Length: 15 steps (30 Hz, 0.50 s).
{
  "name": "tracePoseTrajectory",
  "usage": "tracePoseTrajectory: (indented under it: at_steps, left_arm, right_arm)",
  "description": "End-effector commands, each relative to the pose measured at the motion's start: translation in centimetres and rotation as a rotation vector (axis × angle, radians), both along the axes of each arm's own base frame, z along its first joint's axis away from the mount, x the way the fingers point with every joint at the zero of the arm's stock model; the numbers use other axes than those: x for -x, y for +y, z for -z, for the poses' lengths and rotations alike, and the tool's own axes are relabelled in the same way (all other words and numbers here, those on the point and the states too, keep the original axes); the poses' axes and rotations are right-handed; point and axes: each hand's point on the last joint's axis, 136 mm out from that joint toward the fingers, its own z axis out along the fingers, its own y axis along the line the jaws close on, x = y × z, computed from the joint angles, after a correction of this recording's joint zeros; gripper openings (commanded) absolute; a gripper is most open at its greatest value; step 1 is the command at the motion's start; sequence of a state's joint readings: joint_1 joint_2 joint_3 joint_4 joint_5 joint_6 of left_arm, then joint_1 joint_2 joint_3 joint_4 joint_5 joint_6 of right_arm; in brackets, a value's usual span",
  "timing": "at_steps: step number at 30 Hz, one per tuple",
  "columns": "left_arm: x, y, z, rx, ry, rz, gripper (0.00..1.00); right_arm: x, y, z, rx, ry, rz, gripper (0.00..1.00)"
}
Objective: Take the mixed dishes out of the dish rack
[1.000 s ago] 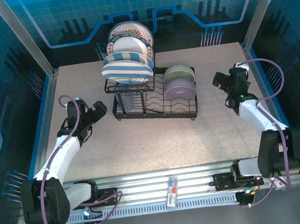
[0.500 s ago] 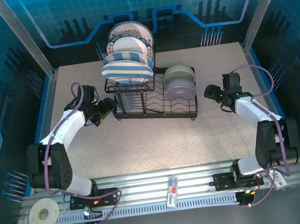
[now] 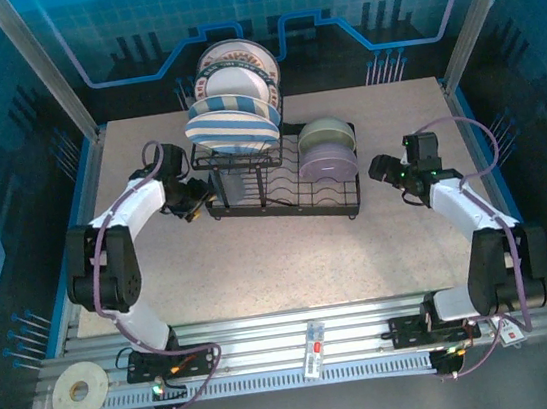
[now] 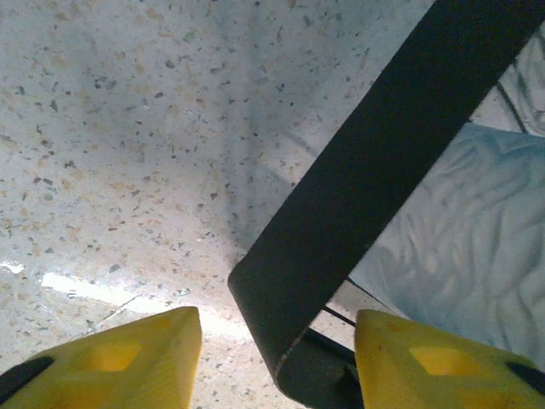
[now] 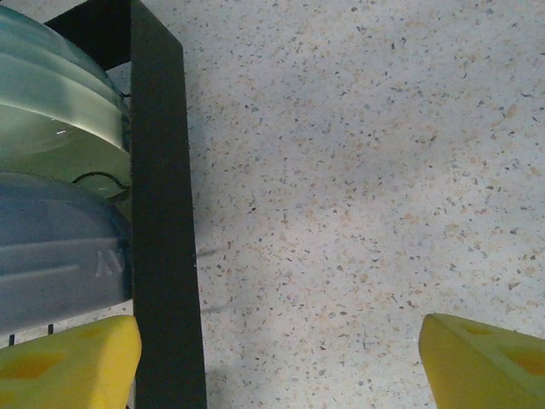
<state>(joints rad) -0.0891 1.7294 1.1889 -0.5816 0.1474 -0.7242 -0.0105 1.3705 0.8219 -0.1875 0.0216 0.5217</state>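
Both grippers are open at mid-frame: our left gripper [image 4: 277,341] straddles the dish rack [image 3: 282,195] at its left-end bar, our right gripper [image 5: 277,358] gapes by its right end. We judge unloading barely begun; next we must reach the bowls [image 3: 327,152] centre-right, then the striped plates [image 3: 233,124] at upper centre

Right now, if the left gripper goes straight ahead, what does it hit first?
The dish rack: its black frame strip lies between the yellow fingers of the left gripper, very close, though depth is unclear.
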Motion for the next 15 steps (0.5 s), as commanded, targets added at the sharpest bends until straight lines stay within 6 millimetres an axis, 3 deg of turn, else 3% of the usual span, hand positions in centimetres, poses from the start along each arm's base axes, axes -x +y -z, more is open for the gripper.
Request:
tracePoseTrajectory:
  at_steps: [1,6,12,15]
  left_arm:
    - [0.31,-0.57,0.28,0.011,0.051,-0.008,0.44]
    - [0.11,-0.81,0.80,-0.011,0.076,0.011,0.32]
    - [0.27,-0.78,1.11,-0.020,0.087,0.021,0.11]
    - [0.46,-0.46,0.95,-0.046,0.092,0.042,0.03]
  right_arm:
    - [0.43,0.64,-0.96,0.014,-0.013,-0.035,0.86]
    - [0.72,0.90,-1.21,0.030,-0.017,-0.058,0.86]
    - [1.19,1.21,-1.52,0.045,-0.028,-0.081,0.87]
    - [1.33,1.55,-1.61,0.052,-0.031,-0.101,0.93]
